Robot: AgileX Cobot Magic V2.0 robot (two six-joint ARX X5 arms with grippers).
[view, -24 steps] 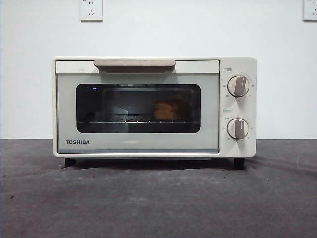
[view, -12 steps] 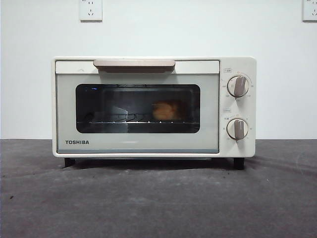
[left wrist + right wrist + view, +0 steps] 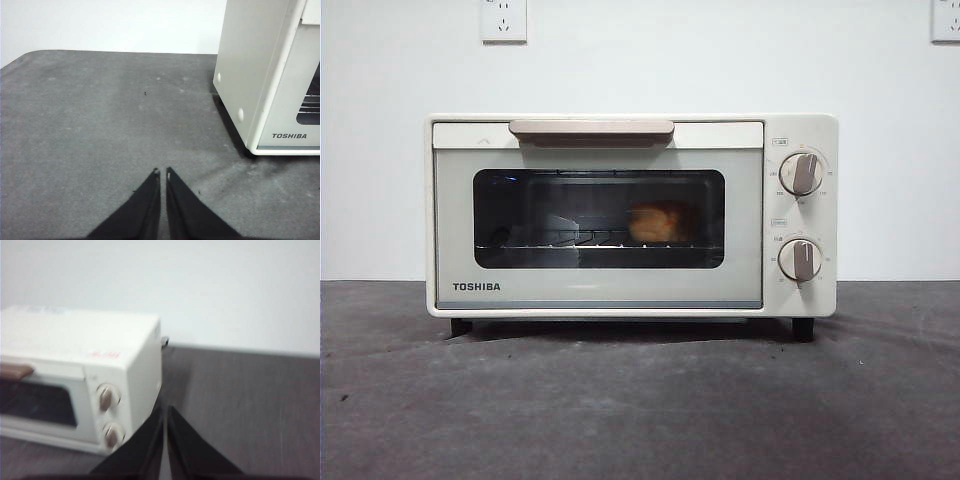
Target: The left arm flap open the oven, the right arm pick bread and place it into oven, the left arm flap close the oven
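bread (image 3: 657, 223) inside shut oven (image 3: 630, 215), both end effectors away.

The bread (image 3: 657, 223) sits inside the closed oven (image 3: 630, 215), right of centre.

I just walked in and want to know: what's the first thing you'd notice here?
The cream-white boxy Toshiba toaster oven stands mid-table on the dark grey table, its door shut. Behind its dark glass window sits a small golden-orange bread chunk on the rack, right of centre. Both black pincers wait off to the sides, holding nothing.
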